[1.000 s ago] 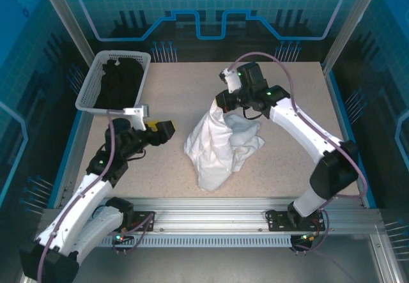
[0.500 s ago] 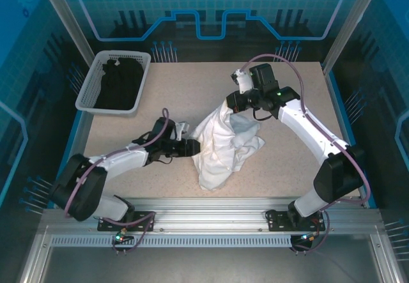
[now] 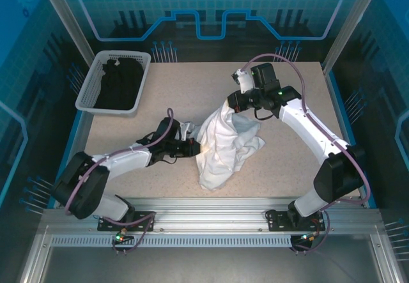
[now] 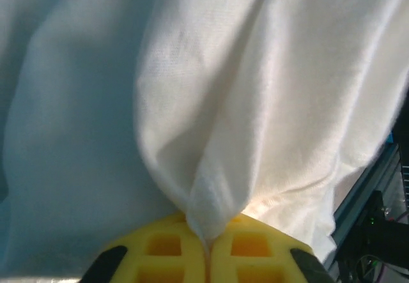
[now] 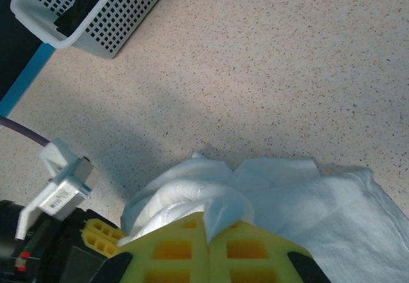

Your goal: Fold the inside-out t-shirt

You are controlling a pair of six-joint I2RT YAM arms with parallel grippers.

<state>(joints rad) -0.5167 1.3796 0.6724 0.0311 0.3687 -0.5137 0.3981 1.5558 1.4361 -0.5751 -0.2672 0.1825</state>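
Observation:
The inside-out t-shirt is a crumpled white heap in the middle of the table, its top pulled up to a peak. At that peak my right gripper is shut on a bunch of the cloth; the right wrist view shows the yellow fingers closed on a white fold of the t-shirt. My left gripper lies low at the shirt's left edge. In the left wrist view its yellow fingers are pressed together with a pinch of the t-shirt between them.
A white mesh basket holding a black garment stands at the far left corner, also seen as the basket in the right wrist view. Bare speckled tabletop lies behind the shirt. The aluminium rail runs along the near edge.
My left arm swung in from the left to the shirt's left edge and its jaws shut on the cloth. The right gripper shifted slightly right, still holding the shirt up.

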